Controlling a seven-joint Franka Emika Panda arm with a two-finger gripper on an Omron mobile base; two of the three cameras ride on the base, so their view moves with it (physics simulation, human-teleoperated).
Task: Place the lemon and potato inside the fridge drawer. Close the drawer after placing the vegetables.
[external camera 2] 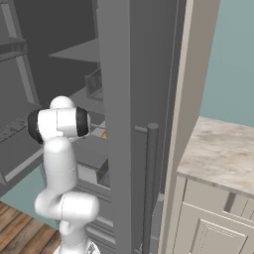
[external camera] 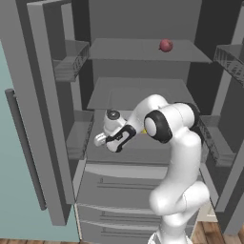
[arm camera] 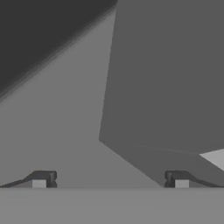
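the pincer [arm camera: 110,180] stood wide and empty over grey fridge surfaces, above the fridge drawer [external camera: 126,178], while a small yellow fleck beside the arm, probably the lemon [external camera: 143,131], and an orange bit, perhaps the potato [external camera 2: 104,134], lay half hidden.

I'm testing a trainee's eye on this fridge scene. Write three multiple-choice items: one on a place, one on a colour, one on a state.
1. The small ball sits: A on the upper shelf; B in a door bin; C on the floor.
2. The floor is: A white tile; B brown wood; C black.
3. The gripper is: A shut on a fruit; B shut, empty; C open.
Key: A, it rests on that shelf; B, brown planks show; C, the finger tips stand wide apart with nothing between.
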